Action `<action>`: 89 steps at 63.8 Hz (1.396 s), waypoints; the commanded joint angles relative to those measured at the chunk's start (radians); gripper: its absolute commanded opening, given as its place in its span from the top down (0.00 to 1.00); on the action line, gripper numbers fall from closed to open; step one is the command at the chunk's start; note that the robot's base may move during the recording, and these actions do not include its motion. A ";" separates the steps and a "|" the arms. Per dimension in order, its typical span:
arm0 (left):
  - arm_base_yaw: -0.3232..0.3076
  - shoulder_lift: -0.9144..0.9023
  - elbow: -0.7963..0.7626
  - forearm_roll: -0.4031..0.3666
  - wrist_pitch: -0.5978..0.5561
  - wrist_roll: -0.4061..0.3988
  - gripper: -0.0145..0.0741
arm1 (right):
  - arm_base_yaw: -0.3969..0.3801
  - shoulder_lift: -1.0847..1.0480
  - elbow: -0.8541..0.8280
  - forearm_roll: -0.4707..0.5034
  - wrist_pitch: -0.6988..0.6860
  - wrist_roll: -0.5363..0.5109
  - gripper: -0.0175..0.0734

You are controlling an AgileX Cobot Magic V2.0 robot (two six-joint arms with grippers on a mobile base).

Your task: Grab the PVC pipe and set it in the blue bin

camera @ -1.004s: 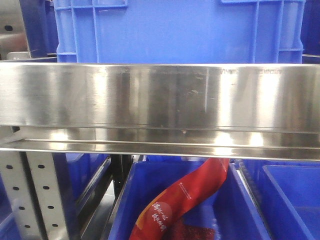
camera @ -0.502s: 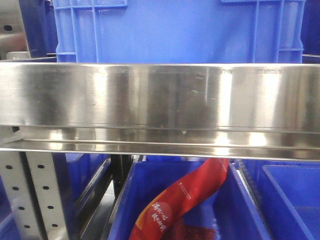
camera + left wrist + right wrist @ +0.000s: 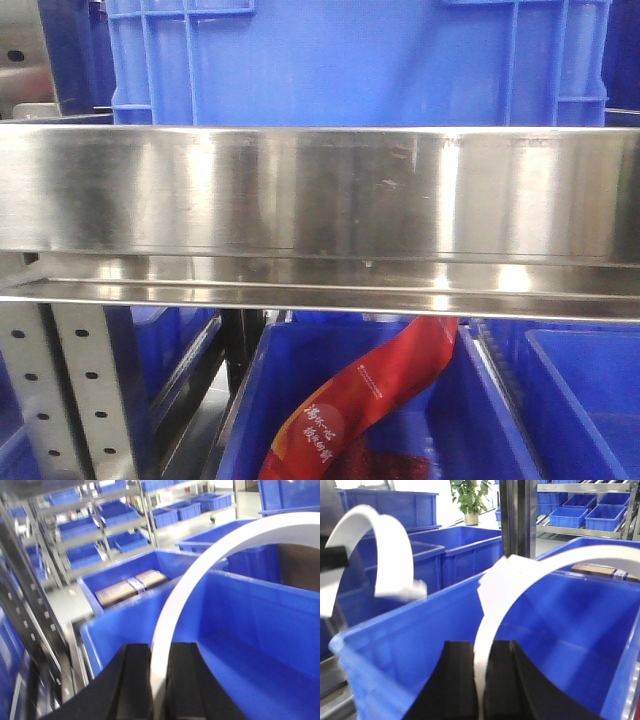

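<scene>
PVC pipe [image 3: 172,607] within left claw [image 3: 160,652], above blue bin [image 3: 260,615]

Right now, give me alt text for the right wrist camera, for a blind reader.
The right gripper clamps a white curved PVC pipe that arcs up and right above a blue bin. A second PVC pipe appears at upper left; more blue bins and a potted plant stand behind.

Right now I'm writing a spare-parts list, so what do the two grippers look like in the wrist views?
The left gripper shows two matte black fingers, flat on the inner faces and flaring outward in a curve toward the base. The right gripper looks the same, black and unmarked. No cables, labels or arm links are in view.
</scene>
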 commanded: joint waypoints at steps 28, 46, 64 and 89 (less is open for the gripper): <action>-0.032 0.115 -0.032 0.059 -0.200 0.003 0.96 | 0.000 0.107 -0.059 0.008 -0.094 -0.082 0.99; -0.034 0.203 -0.106 0.039 -0.221 0.003 0.96 | 0.000 0.181 -0.059 0.008 -0.110 -0.087 0.99; -0.032 0.252 -0.118 0.039 -0.253 0.003 0.96 | 0.002 0.222 -0.059 0.008 -0.160 -0.087 0.99; -0.032 0.316 -0.141 0.041 -0.247 0.003 0.80 | 0.002 0.230 -0.059 0.008 -0.175 -0.098 0.99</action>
